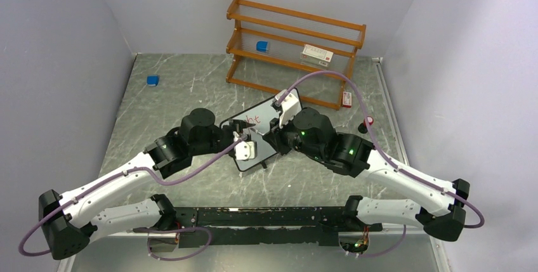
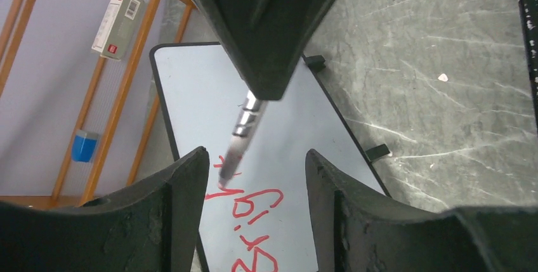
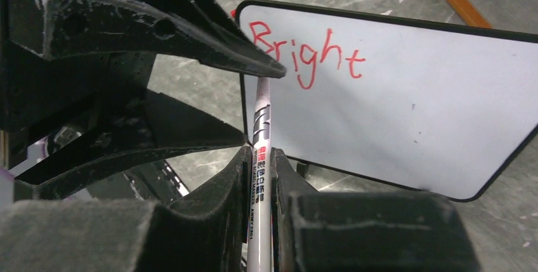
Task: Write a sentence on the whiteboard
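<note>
The whiteboard (image 1: 265, 115) lies at the table's centre between both arms, and it also shows in the left wrist view (image 2: 298, 126) and in the right wrist view (image 3: 412, 88). The red word "Bright" (image 3: 308, 53) is written on it. My right gripper (image 3: 261, 153) is shut on a white marker (image 3: 261, 126). The marker's tip (image 2: 223, 180) is in the air above the board. My left gripper (image 2: 254, 158) is open over the board with the marker's free end between its fingers. In the top view the left gripper (image 1: 236, 134) faces the right gripper (image 1: 271, 136).
A wooden shelf (image 1: 295, 50) stands at the back, holding a blue block (image 1: 262, 46) and a white box (image 1: 316, 54). Another blue block (image 1: 153, 80) lies at the far left. A small red-and-white box (image 1: 346, 99) and a red-and-black cap (image 1: 367, 123) lie to the board's right.
</note>
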Robot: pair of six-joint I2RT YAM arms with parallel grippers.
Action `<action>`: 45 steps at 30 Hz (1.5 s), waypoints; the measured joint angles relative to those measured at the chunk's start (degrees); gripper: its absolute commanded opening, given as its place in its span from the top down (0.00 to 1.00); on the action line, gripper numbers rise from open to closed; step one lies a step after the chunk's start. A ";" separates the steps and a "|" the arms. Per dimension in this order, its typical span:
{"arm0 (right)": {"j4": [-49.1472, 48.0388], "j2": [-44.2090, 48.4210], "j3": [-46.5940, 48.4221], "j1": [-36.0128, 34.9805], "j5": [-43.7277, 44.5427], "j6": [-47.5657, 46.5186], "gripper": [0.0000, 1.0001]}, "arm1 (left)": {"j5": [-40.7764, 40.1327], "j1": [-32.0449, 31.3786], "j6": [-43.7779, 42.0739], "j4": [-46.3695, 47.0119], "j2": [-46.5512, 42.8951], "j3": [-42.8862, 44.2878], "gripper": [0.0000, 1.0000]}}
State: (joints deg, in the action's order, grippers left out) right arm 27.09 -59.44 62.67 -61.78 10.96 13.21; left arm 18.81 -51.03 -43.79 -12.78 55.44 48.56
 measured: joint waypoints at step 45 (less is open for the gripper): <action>-0.94 -2.27 1.20 0.37 -5.86 2.62 0.68 | -0.46 -1.11 -3.34 1.75 2.19 -0.28 0.95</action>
State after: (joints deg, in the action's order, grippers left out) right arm 26.15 -61.71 63.88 -61.41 5.10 15.84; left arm 18.35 -52.14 -47.13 -11.03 57.63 48.27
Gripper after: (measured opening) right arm 0.319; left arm 0.110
